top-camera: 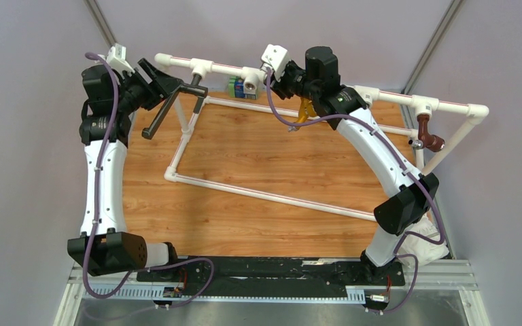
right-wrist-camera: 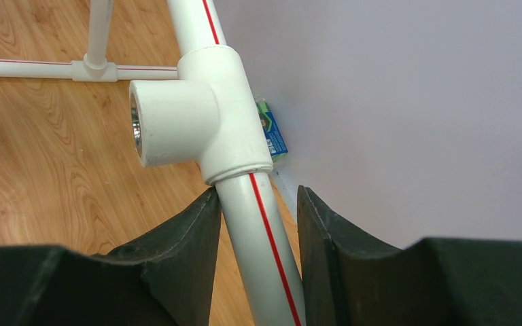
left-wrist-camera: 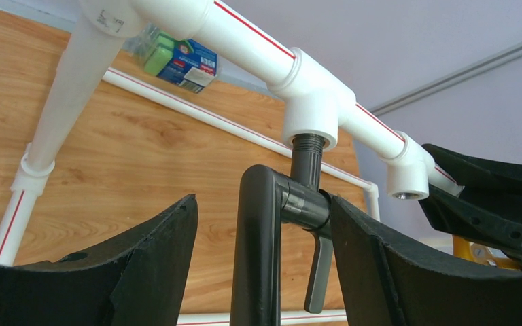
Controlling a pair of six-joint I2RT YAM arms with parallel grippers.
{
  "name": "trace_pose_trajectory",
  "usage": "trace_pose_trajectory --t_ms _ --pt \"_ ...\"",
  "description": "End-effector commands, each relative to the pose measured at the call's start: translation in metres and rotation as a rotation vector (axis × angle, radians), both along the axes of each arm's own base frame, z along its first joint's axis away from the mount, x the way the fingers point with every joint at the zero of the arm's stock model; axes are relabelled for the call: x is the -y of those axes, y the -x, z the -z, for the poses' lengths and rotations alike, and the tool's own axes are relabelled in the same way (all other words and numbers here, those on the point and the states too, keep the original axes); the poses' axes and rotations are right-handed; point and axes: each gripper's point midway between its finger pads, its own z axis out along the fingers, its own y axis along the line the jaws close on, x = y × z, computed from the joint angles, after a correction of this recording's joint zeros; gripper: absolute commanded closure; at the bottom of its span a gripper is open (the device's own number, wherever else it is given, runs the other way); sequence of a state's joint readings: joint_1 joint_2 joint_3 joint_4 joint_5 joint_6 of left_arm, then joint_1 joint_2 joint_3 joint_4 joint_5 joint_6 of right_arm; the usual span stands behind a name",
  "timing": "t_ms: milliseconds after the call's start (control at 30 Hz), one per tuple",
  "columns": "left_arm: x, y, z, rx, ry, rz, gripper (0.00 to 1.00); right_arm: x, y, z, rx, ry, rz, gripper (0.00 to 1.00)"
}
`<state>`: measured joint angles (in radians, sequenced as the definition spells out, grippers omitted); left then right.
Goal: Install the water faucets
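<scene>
The long dark grey faucet (top-camera: 166, 110) hangs from the left tee (top-camera: 200, 67) of the white pipe frame, its tube slanting down to the left. In the left wrist view its threaded stem (left-wrist-camera: 307, 151) sits in the tee's socket (left-wrist-camera: 310, 115), with some thread showing. My left gripper (left-wrist-camera: 264, 198) is open around the faucet (left-wrist-camera: 258, 258): the right finger (left-wrist-camera: 380, 265) touches the collar and the left finger (left-wrist-camera: 149, 265) stands apart from the tube. My right gripper (right-wrist-camera: 258, 190) is shut on the white top pipe (right-wrist-camera: 262, 231), just beside an empty tee (right-wrist-camera: 177, 122).
A brown tap (top-camera: 427, 132) hangs from the tee at the right. An orange tap (top-camera: 304, 109) shows under my right wrist. A green and blue packet (top-camera: 236, 87) lies at the back wall. The white pipe frame (top-camera: 258, 193) crosses the wooden table.
</scene>
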<state>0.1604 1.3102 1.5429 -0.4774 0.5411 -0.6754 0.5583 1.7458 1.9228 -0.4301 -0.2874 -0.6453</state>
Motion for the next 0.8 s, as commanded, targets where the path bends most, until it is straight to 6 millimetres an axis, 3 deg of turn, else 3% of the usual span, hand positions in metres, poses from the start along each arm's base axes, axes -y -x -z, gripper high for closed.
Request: trace_pose_trajectory --t_ms 0,333,533,667,767 --pt "0.005 -0.006 -0.011 0.054 0.017 0.057 0.23 -0.032 0.036 0.067 -0.271 0.021 -0.109 1.0" --pt "0.018 -0.021 0.002 0.003 0.113 0.152 0.3 -0.033 0.034 0.07 -0.275 0.024 -0.109 1.0" --pt "0.023 -0.018 0.0 0.012 0.135 0.179 0.41 -0.033 0.034 0.071 -0.276 0.026 -0.109 1.0" --pt "0.022 -0.017 -0.001 0.013 0.125 0.176 0.61 -0.033 0.034 0.07 -0.277 0.022 -0.11 1.0" --pt "0.021 -0.017 -0.004 0.017 0.118 0.167 0.88 -0.033 0.035 0.069 -0.277 0.022 -0.11 1.0"
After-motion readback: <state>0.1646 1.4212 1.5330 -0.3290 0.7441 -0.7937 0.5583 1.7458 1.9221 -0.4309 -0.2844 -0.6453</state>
